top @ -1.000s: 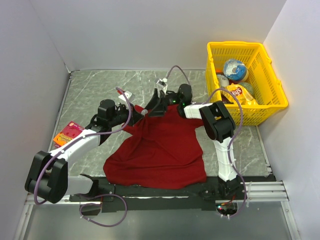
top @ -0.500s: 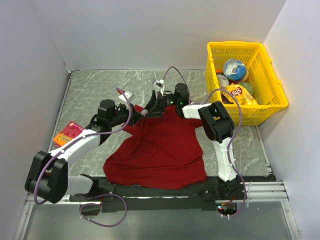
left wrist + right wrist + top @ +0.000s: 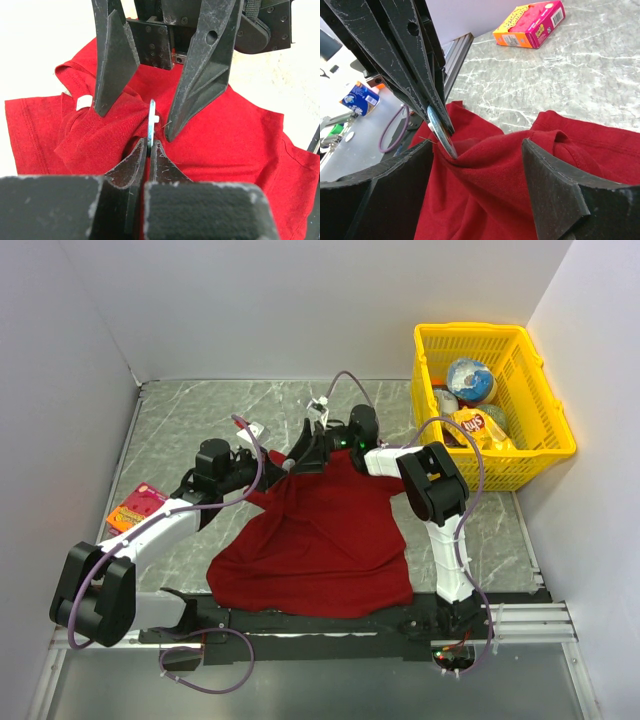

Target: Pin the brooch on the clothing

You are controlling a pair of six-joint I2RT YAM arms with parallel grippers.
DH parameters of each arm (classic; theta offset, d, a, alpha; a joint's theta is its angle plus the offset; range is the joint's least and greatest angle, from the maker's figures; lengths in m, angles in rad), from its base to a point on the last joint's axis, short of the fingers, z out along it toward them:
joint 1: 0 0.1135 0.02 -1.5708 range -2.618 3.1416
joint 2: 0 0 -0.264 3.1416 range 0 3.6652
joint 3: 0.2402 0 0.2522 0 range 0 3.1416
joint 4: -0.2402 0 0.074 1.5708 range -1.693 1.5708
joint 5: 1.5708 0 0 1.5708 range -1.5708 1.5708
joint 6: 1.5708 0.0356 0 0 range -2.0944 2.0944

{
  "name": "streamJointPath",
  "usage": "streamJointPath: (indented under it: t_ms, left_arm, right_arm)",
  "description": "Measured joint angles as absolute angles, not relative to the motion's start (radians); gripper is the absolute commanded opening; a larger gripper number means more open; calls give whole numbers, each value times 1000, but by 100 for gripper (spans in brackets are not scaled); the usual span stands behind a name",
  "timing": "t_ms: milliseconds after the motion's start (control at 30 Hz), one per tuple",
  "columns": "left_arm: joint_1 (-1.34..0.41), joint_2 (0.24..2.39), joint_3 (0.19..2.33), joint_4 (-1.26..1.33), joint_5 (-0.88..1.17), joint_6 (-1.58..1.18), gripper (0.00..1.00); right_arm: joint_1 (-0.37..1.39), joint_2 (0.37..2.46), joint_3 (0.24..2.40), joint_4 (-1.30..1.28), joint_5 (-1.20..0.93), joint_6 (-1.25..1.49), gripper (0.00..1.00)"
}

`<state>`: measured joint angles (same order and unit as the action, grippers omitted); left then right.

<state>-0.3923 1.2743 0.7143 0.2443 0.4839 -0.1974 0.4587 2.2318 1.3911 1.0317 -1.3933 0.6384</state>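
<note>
The clothing, a dark-red T-shirt, lies spread on the table with its neck end bunched up. My left gripper is shut on the brooch, a thin whitish disc seen edge-on. The brooch's lower edge presses into a raised fold of the clothing. My right gripper is open, one finger on each side of that fold and the brooch, gripping nothing. In the top view the left gripper and the right gripper meet at the shirt's far edge, where the brooch shows as a small pale disc. A white label shows at the neck.
An orange-and-pink packet lies on the marble table at the left, also in the right wrist view as the packet. A yellow basket with snack bags stands at the back right. White walls enclose the table.
My right gripper has shifted slightly left toward the left gripper and its jaws have narrowed a little. The left gripper and the brooch have stayed in place.
</note>
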Motion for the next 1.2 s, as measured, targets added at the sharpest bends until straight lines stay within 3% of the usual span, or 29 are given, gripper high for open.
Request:
streamJointPath:
  t_ms: [567, 1200]
  left_arm:
    - [-392, 1275, 714, 218, 459, -177, 1]
    - [-400, 1288, 730, 219, 458, -171, 1]
  right_arm:
    - [469, 2291, 1445, 1026, -1436, 664, 61]
    - [469, 2293, 1459, 1064, -1454, 723, 59]
